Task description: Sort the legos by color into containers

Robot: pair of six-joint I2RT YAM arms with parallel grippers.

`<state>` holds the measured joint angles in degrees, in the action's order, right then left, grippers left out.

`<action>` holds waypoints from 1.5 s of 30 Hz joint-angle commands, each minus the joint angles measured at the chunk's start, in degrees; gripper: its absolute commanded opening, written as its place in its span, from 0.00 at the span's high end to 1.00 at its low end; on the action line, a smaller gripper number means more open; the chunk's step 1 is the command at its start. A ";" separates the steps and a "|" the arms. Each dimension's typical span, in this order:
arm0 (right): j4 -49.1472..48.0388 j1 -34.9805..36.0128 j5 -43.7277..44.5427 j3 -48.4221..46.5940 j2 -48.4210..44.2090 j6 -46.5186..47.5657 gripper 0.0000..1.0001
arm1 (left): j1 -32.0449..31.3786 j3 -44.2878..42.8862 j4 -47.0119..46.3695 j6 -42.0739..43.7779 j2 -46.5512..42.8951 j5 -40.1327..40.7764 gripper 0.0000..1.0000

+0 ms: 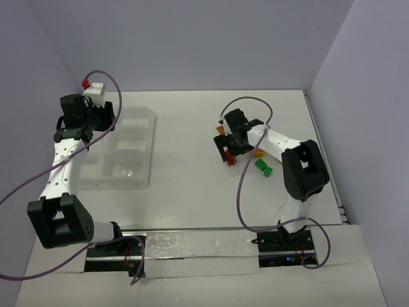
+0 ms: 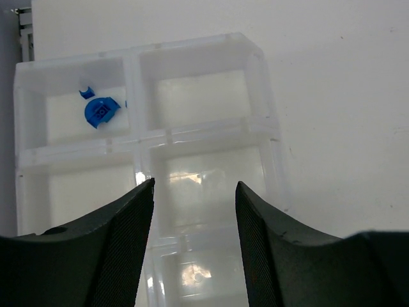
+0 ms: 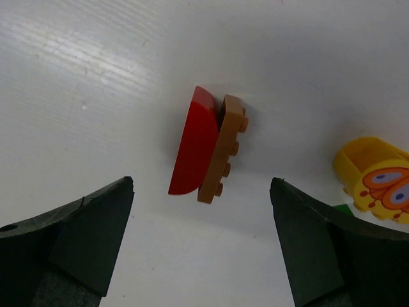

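Note:
My left gripper [image 2: 195, 185] hangs open over the clear divided tray [image 2: 268, 115], with nothing between its fingers. Two blue legos [image 2: 101, 111] lie in the tray's far left compartment; the other compartments in view hold nothing. My right gripper [image 3: 201, 185] is open just above the table. A red rounded lego [image 3: 195, 144] stuck to an orange-brown plate [image 3: 225, 150] lies just ahead of its fingertips, untouched. A yellow printed piece [image 3: 374, 179] lies to the right. In the top view a green lego [image 1: 262, 167] lies beside the right arm.
The tray [image 1: 151, 137] sits at the table's left. The loose pieces cluster around the right gripper [image 1: 234, 148], with one orange piece [image 1: 220, 130] behind it. A purple cable loops over each arm.

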<state>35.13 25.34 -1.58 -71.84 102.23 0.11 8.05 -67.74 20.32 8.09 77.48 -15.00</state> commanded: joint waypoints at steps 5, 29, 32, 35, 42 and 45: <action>-1.91 -0.38 1.54 -6.75 8.03 -4.88 0.14 | -1.40 1.94 -2.07 -6.64 -3.92 -4.10 0.38; -6.28 0.32 -14.71 -11.17 -7.88 -16.06 1.00 | -11.07 9.09 -7.15 -30.64 -7.38 -24.38 0.35; -3.28 0.59 -9.13 -15.29 -5.66 -32.52 1.00 | -13.81 10.99 -11.35 -34.29 -7.14 -20.94 0.34; -0.79 0.75 -8.59 -18.01 -3.51 -40.10 1.00 | -17.11 11.18 -14.30 -35.75 -6.28 -18.85 0.31; 1.96 3.10 -4.88 -19.39 -3.35 -47.94 1.00 | -29.18 4.18 -14.21 -33.79 0.33 -11.75 0.28; 2.02 3.90 -5.75 -19.32 -3.35 -49.71 1.00 | -31.85 1.73 -13.64 -33.41 2.49 -10.89 0.27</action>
<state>36.12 27.58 -8.80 -88.36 99.31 -43.67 -21.02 -61.17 9.29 -25.30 78.18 -29.52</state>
